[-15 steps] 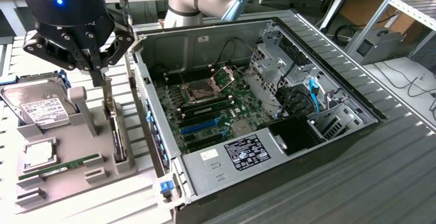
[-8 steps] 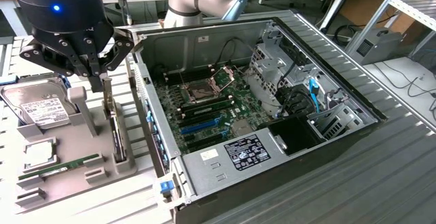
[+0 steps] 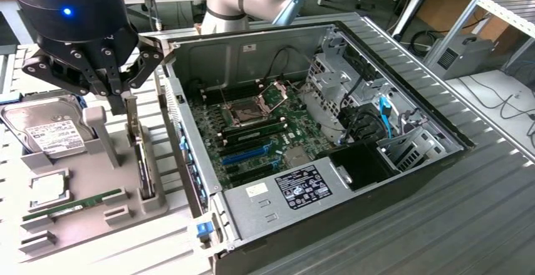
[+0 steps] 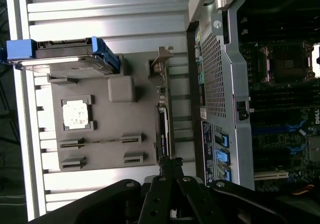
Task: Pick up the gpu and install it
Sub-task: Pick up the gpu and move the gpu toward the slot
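Fingers (image 3: 129, 103) are pressing together with no gap showing between them, pointing straight down from the gripper (image 3: 131, 111). Their tips are above the upper end of the gpu (image 3: 142, 156); the card's thin edge is not pinched between them.

The gpu is standing on its long edge in a narrow slot of the grey tray (image 3: 92, 218), upright, running along the tray's side nearest the case (image 3: 418, 99). It is sitting just beside the case's outer wall, outside it.

On the same tray, toward the exterior view's left, a hard drive (image 3: 50, 131) is leaning in its cradle, a square chip (image 3: 49, 187) is lying flat in a pocket below it, and a green RAM stick (image 3: 71, 203) is resting on edge between two small supports. All three are sitting apart from the gpu.

The case is lying open on its side, its motherboard (image 3: 250, 131) facing up, with the arm's grey body rising behind it.
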